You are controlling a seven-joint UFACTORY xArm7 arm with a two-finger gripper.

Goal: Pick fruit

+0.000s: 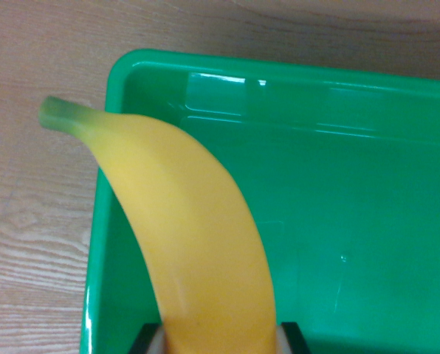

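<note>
Now I have the banana (194,236) clamped in the gripper (220,341), its green stem poking out past the corner of the green bin (353,147) toward the wooden bench (35,221). I judge this the carry step; next I need the fruit centred over the bin before letting go.

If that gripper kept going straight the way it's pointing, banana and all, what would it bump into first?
Probably the floor of the green bin. The gripper holds the banana above it, stem over the rim. Depth is hard to judge.
</note>
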